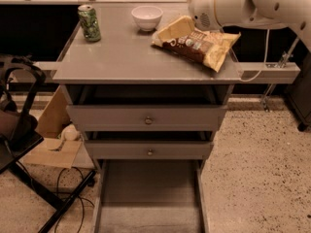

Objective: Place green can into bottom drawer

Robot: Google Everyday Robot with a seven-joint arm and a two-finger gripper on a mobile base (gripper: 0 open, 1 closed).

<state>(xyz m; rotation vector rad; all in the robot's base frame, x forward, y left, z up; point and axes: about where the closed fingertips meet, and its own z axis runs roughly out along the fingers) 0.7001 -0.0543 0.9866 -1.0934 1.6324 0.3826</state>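
The green can [89, 23] stands upright at the back left of the grey cabinet top [131, 59]. The bottom drawer [149, 193] is pulled out toward me at the foot of the cabinet, a shallow grey tray with nothing in it. My white arm reaches in from the upper right. Its gripper [195, 3] is at the arm's left end, above the back right of the top, just behind the chip bag [197, 41]. The gripper is far to the right of the can.
A white bowl [147, 17] sits at the back centre of the top. Two upper drawers with round knobs [148, 121] are slightly open. A black chair [19, 135] and a cardboard box [51, 137] stand on the floor at the left.
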